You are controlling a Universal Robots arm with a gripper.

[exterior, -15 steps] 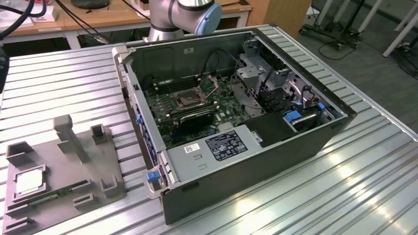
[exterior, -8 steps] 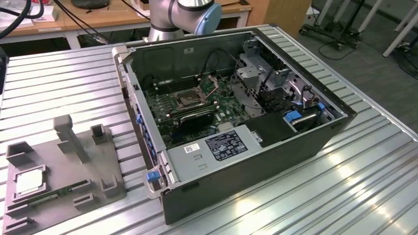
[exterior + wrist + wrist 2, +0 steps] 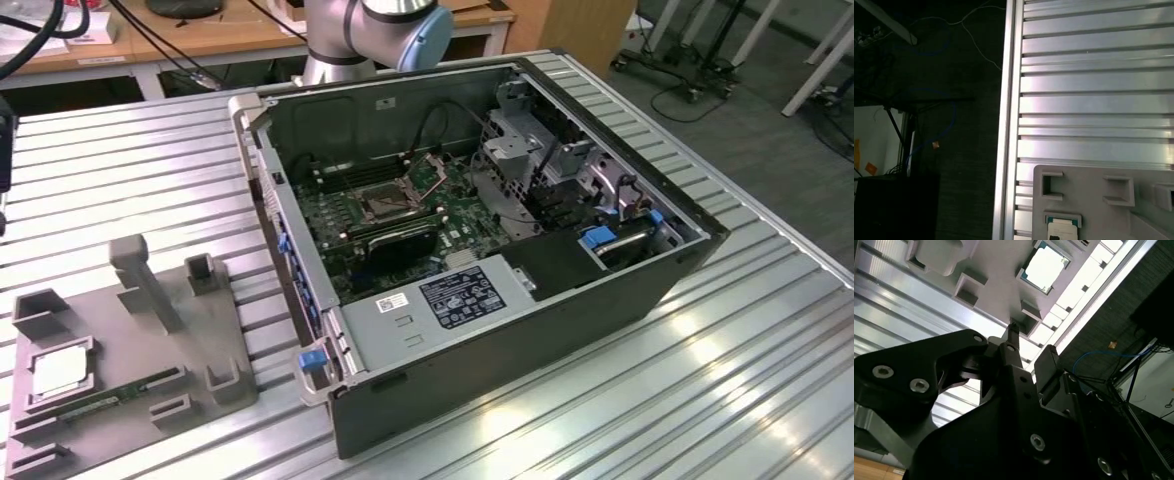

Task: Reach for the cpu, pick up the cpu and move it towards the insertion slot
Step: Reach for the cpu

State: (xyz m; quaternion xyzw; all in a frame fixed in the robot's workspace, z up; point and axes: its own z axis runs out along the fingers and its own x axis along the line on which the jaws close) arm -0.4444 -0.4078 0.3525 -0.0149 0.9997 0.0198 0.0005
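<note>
Cpu (image 3: 60,372): pale silvery square plate, lying flat in a square recess of the grey tray (image 3: 127,345). You find it at the tray's end toward the exterior view's left, close to the corner of the ribbed metal surface (image 3: 120,180) on that side. In the first wrist view the cpu (image 3: 1061,230) sits in the tray recess nearest the surface's long edge. In the second wrist view the cpu (image 3: 1046,267) shows bright in that same recess.

Claw (image 3: 1014,337): black, hanging over the tray's border and apart from the cpu, which it neither touches nor carries. It is partly open.

Insertion slot (image 3: 384,207): dark square socket in a silvery metal frame, on the green board inside the open computer case (image 3: 534,300). The case lies on its side at the middle of the surface, close beside the tray.

Memory stick (image 3: 107,393): long, narrow, green, resting in a groove of the tray just beside the cpu.

Arm (image 3: 367,30): grey with a blue cap, its base standing at the surface's far edge behind the case.
</note>
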